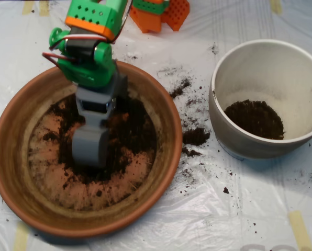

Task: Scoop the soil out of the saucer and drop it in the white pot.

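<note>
Over saucer [20, 172], scoop [90, 149] — soil [137, 130] half-hidden

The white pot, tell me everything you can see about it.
The white pot stands upright at the right of the overhead view, on the plastic-covered table. It is round and off-white, looks ceramic, with a thick rim, deep smooth inner walls and a greyer outside. A patch of dark soil covers part of its bottom; the walls above are mostly clean. It stands apart from the saucer, with spilled soil crumbs on the plastic between them. The claw is away from it, down in the saucer.
</note>
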Controlling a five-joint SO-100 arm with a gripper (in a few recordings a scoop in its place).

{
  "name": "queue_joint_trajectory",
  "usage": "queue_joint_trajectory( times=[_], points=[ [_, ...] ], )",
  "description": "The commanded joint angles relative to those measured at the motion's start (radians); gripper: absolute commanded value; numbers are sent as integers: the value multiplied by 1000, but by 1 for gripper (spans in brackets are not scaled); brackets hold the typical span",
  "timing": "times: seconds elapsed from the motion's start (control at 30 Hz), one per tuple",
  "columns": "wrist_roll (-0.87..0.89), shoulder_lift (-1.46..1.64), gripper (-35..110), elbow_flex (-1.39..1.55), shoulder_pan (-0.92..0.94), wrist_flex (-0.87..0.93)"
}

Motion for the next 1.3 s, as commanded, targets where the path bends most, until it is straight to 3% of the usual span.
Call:
queue_joint_trajectory(
  times=[0.0,0.33,0.57,0.83,1.27],
  points=[
    [-5,-2,56,-124,32,32],
    [-17,-198,57,-434,57,187],
    [-51,-236,54,-448,57,210],
    [-89,-238,41,-428,54,227],
    [-149,26,36,-41,98,-97]
  ],
)
